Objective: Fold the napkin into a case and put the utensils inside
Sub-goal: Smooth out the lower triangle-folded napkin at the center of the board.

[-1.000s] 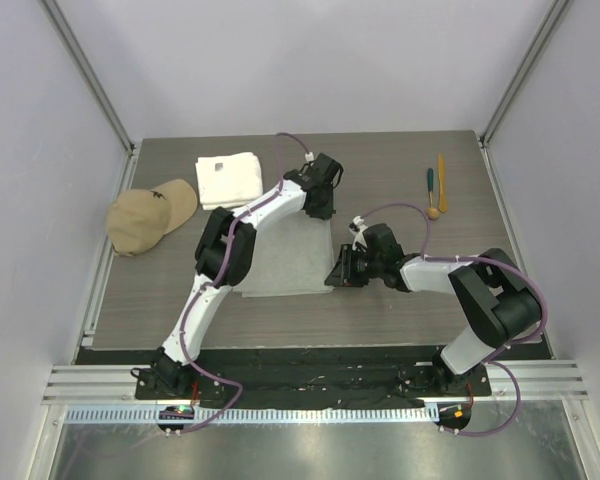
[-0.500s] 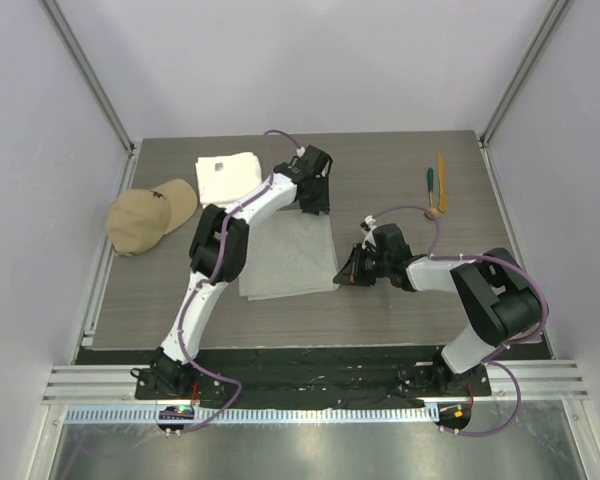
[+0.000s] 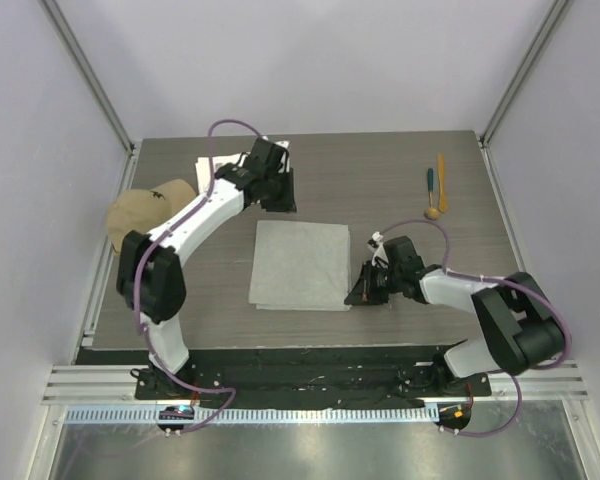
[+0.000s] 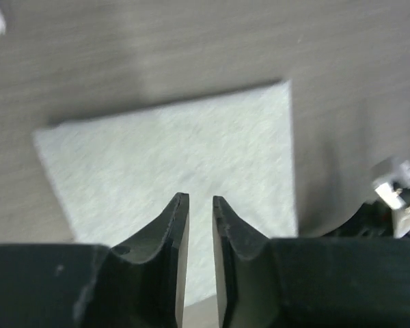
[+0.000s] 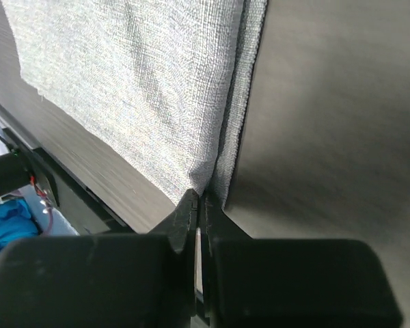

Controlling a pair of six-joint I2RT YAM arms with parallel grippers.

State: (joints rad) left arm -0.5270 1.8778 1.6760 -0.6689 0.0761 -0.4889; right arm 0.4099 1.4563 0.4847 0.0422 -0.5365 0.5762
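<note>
We are mid-fold: the napkin [image 3: 300,265] lies doubled mid-surface [image 3: 380,180]. Our right claw [image 5: 199,198] looks pinched shut on its near right corner; the left claw [image 4: 200,201] hangs empty, slightly parted, over it. Next comes a narrowing fold; the utensils [image 3: 436,188] lie well apart, far right

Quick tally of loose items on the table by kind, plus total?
Cloths: 2 (grey napkin, white towel)
Caps: 1 (tan cap)
Utensils: 2 (teal-handled wooden-bowl spoon, orange stick)
Total: 5
</note>
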